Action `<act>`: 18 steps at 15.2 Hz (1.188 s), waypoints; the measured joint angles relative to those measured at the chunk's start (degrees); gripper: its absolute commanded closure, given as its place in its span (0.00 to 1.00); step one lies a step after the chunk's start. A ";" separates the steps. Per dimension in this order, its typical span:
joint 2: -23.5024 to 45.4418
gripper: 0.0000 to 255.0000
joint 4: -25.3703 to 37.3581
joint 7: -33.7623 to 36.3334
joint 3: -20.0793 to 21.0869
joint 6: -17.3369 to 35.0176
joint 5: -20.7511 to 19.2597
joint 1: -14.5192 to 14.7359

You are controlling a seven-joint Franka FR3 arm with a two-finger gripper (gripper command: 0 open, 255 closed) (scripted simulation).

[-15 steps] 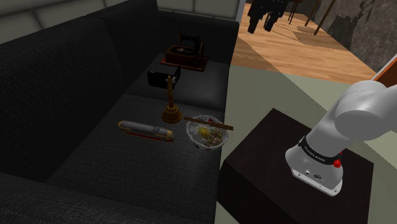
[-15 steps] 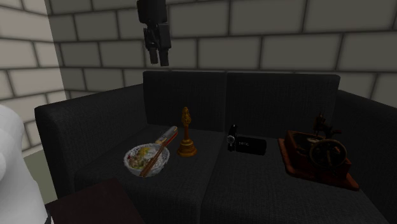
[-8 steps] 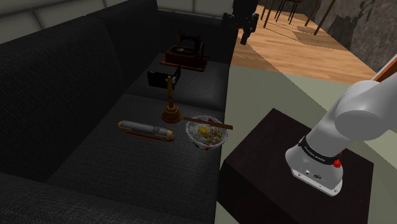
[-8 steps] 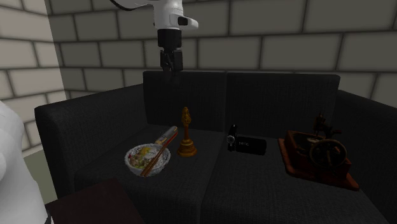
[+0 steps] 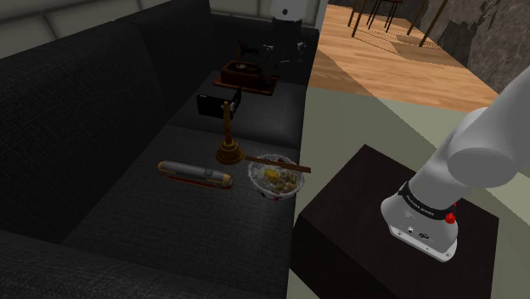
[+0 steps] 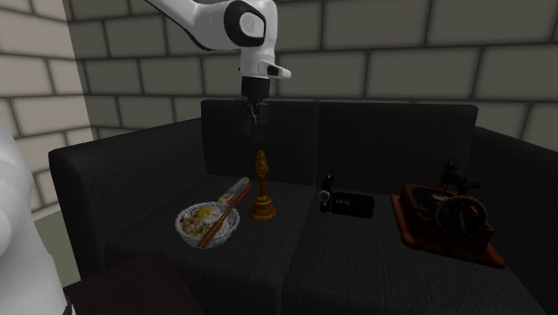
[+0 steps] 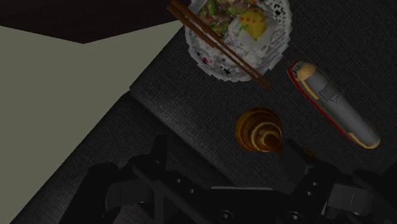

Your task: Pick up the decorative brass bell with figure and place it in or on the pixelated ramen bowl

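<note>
A brass bell (image 5: 228, 136) with a figure as its handle stands upright on the dark sofa seat (image 5: 170, 221). In the second exterior view the bell (image 6: 261, 186) is directly below my gripper (image 6: 254, 122), which hangs well above it without touching. From the wrist camera I look down on the bell (image 7: 259, 129). My gripper (image 7: 226, 147) is open, its fingers apart and holding nothing. The pixelated ramen bowl (image 5: 273, 177) with chopsticks across its rim sits right beside the bell, toward the sofa's front edge. The bowl (image 6: 207, 224) (image 7: 238, 32) stands upright.
A toy train (image 5: 194, 175) (image 7: 334, 105) lies next to the bell and bowl. A black camcorder (image 6: 344, 204) and an old sewing machine (image 6: 452, 219) sit further along the seat. The dark stand (image 5: 365, 212) is near the sofa's front edge.
The arm has swung in over the sofa and come down. The gripper was high near the picture's top edge and now hangs above the bell. The objects have not moved.
</note>
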 measured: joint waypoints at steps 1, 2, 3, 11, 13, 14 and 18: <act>2.68 0.00 1.70 0.87 0.28 0.31 -0.18 0.14; 4.77 0.00 2.94 1.58 0.45 0.47 -0.26 0.27; 6.84 0.00 4.17 2.29 0.61 0.66 -0.36 0.42; 26.34 0.00 18.72 7.99 1.15 0.41 -1.56 2.61; 31.30 0.00 23.01 9.16 1.06 0.06 -1.72 3.30; 34.13 0.00 25.88 9.83 1.00 -0.73 -1.84 3.74; 44.22 0.00 36.10 11.90 0.73 -3.31 -1.84 5.23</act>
